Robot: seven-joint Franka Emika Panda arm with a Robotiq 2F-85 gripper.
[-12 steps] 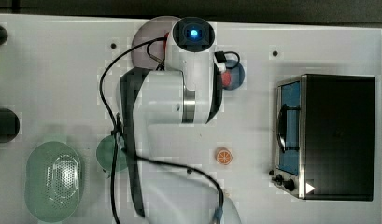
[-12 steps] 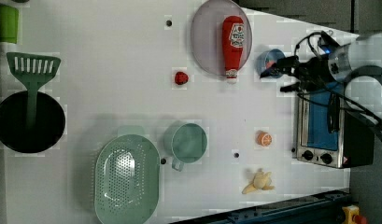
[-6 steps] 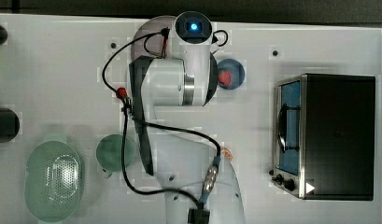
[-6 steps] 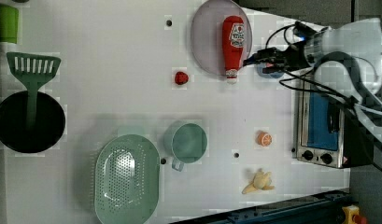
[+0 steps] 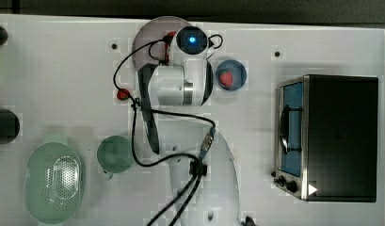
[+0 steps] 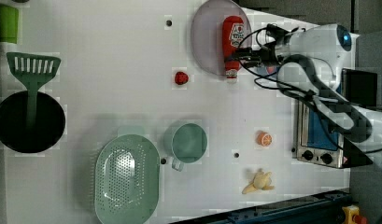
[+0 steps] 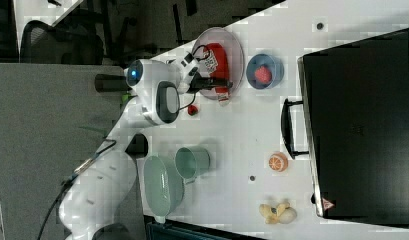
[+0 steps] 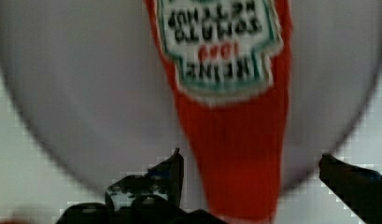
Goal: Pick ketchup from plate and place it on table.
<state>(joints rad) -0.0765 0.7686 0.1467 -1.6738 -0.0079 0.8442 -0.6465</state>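
Moved: gripper [image 8: 249, 168], now over the plate's edge at the bottle's narrow end, earlier beside the blue dish.
Gripper: spread wide, one finger on each side of the ketchup's neck, gripping nothing.
Ketchup [image 6: 232, 43]: lying flat on the plate [image 6: 205, 42], whitish cap end past the rim toward the left view's bottom.
Table [image 6: 109, 70]: white, carrying the plate.
Blue dish [image 5: 231, 75]: just beside the plate, red fruit inside.
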